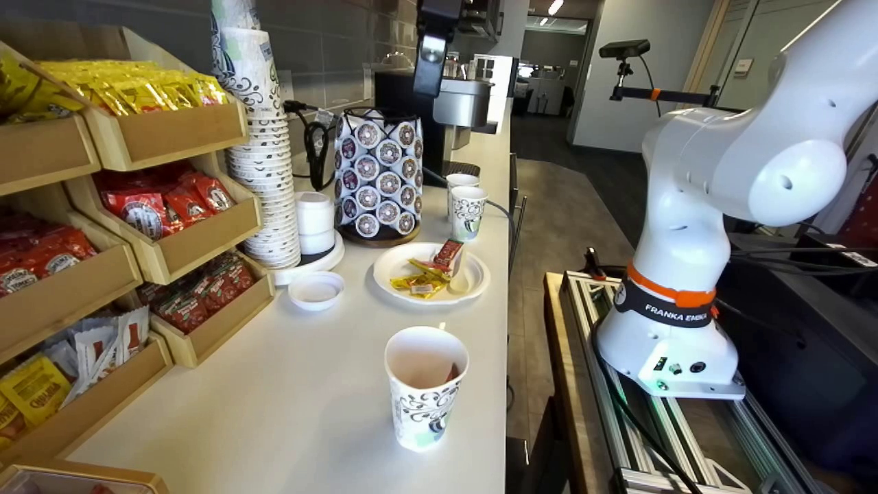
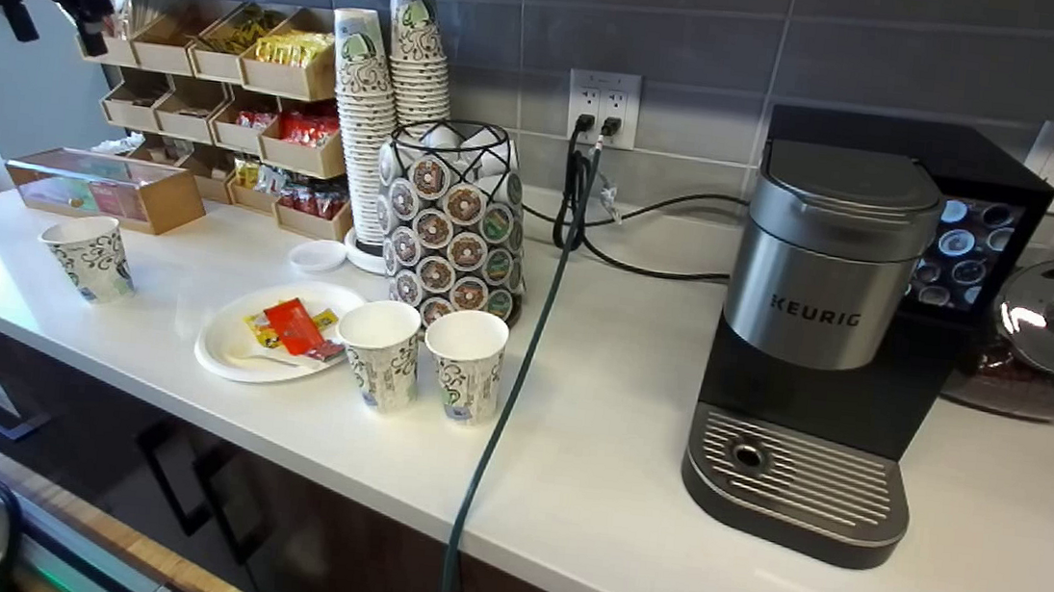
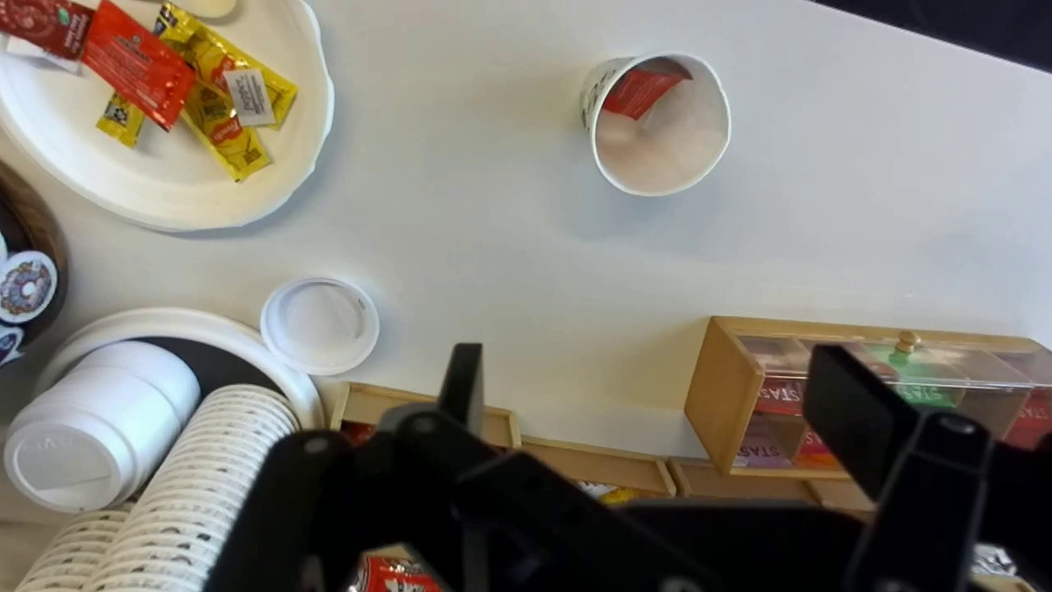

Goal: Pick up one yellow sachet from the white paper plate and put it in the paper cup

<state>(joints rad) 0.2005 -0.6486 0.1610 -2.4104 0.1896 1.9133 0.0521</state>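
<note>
"Can you make out the gripper (image 2: 57, 33) from there?"

"Yes, it's up high, well above the counter (image 2: 612, 420), its fingers (image 3: 464, 386) spread wide apart. Between them I can see some of the counter and one end of a clear-topped wooden box (image 3: 715, 386)."

"And the yellow sachets (image 3: 234, 62)?"

"On the white paper plate (image 3: 164, 197), at least two of them, bunched together. I can't give an exact count, because a red packet (image 3: 136, 66) lies partly across the yellow. A small white packet (image 3: 249, 97) rests on top of them, a darker red packet (image 3: 45, 26) lies just beside the red one, and there's a white spoon (image 1: 461, 277) near the rim."

"What about the paper cup (image 1: 425, 415)? I count three single ones, besides the tall stacks of cups (image 2: 366, 126)."

"It's the one standing upright by itself, well apart from the plate. The other two cups (image 2: 383, 360) stand side by side close to the plate, which sits between them and it. Inside the lone one I can see another red packet (image 3: 641, 90) against the inner side."

"And that round white thing?"

"A lid (image 3: 320, 325), on the counter near the plate, between it and the stacks. Next to the pair of cups, toward the tiled wall (image 2: 660, 19), is a rack of coffee pods (image 2: 455, 241), and farther along a Keurig coffee maker (image 2: 829, 277)."
</note>
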